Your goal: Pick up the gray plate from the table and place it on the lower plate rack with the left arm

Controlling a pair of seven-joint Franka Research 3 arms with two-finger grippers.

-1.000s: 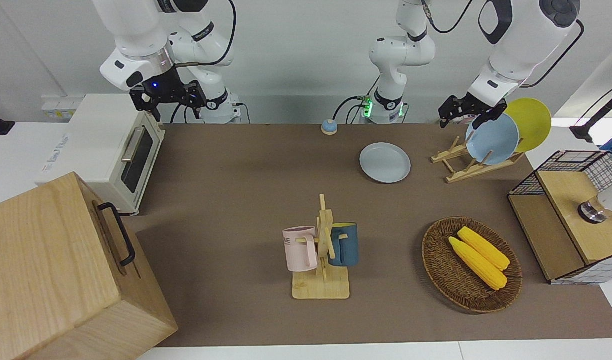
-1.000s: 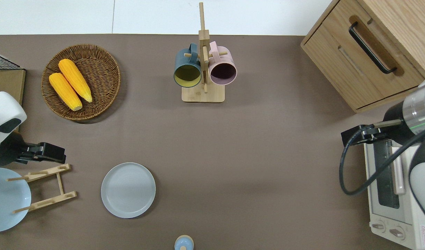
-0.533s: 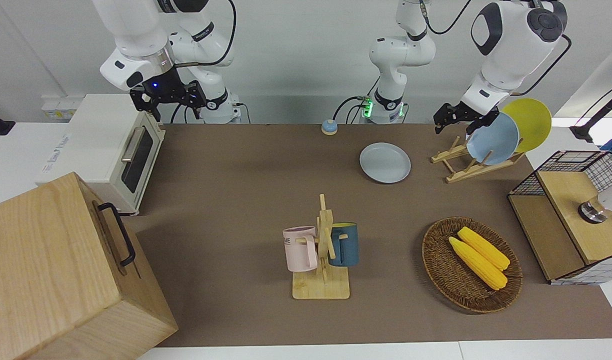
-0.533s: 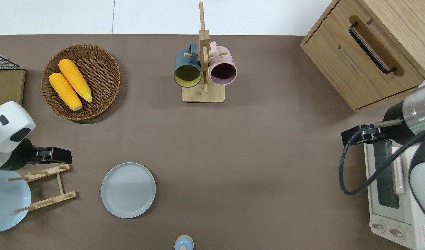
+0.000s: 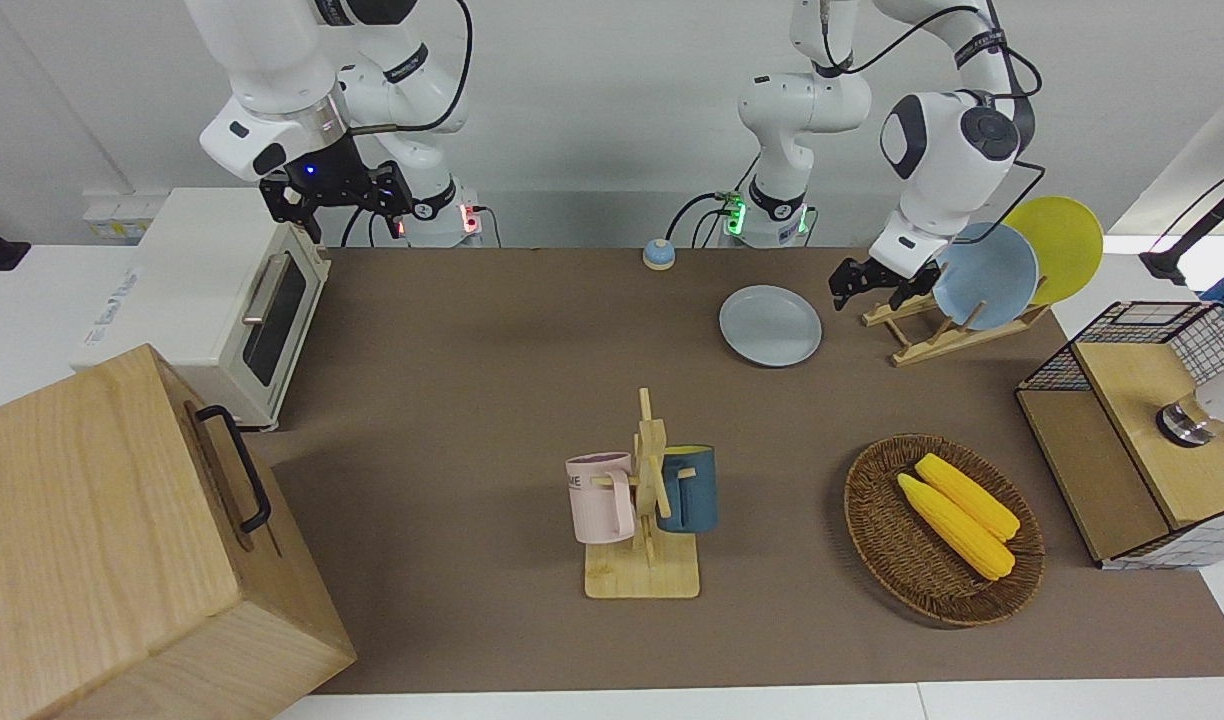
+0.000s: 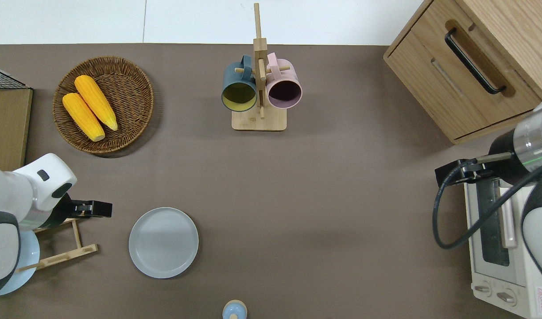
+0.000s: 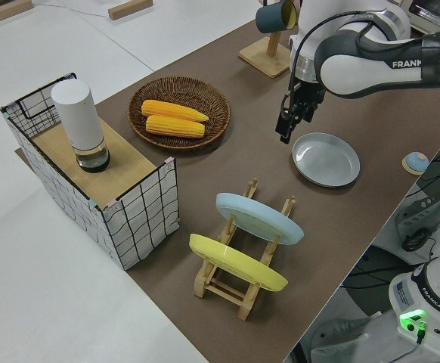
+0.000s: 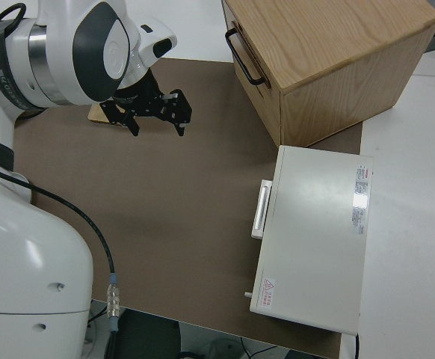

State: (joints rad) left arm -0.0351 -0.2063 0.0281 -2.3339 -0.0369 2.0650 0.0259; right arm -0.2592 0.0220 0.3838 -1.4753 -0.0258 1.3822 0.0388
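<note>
The gray plate (image 5: pixel 770 325) lies flat on the brown mat, seen also in the overhead view (image 6: pixel 163 242) and the left side view (image 7: pixel 326 159). The lower plate rack (image 5: pixel 920 340) stands beside it toward the left arm's end of the table (image 6: pixel 63 254) (image 7: pixel 243 291). It holds a sky-blue plate (image 5: pixel 984 277) and a yellow plate (image 5: pixel 1057 245). My left gripper (image 5: pixel 870 288) is open and empty, up in the air over the rack's free end, close to the gray plate's rim (image 6: pixel 100 209) (image 7: pixel 284 130). My right gripper (image 5: pixel 337 212) is parked and open (image 8: pixel 156 123).
A wicker basket (image 6: pixel 133 66) with two corn cobs and a wooden mug stand (image 6: pixel 258 122) with two mugs stand farther out. A wooden cabinet (image 6: pixel 474 66) and a toaster oven (image 6: pixel 501 248) are at the right arm's end. A wire-sided box (image 5: pixel 1132 440) stands at the left arm's end.
My left gripper has come away from the sky-blue plate on the rack, moving lower and toward the gray plate. The right arm and all objects stayed still.
</note>
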